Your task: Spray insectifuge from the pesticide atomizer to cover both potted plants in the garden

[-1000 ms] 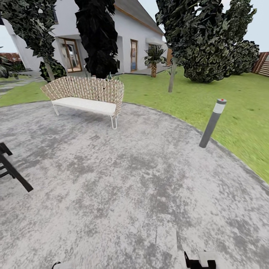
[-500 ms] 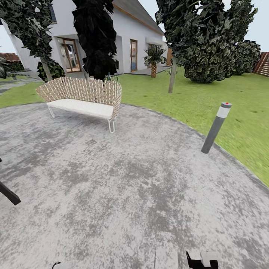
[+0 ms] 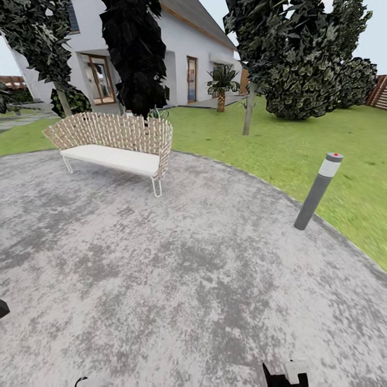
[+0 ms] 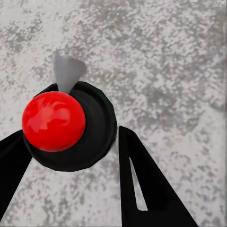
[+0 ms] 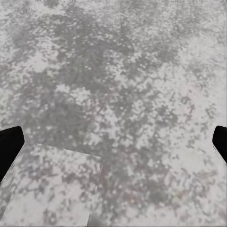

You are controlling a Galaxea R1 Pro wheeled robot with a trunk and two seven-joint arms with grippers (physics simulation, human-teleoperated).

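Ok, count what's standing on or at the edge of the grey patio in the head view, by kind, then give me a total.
Wicker bench: 1
Grey bollard lamp post: 1
Total: 2

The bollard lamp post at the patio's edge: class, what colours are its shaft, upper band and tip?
The bollard lamp post has a dark grey shaft, whitish upper band and red tip, clearest in the head view.
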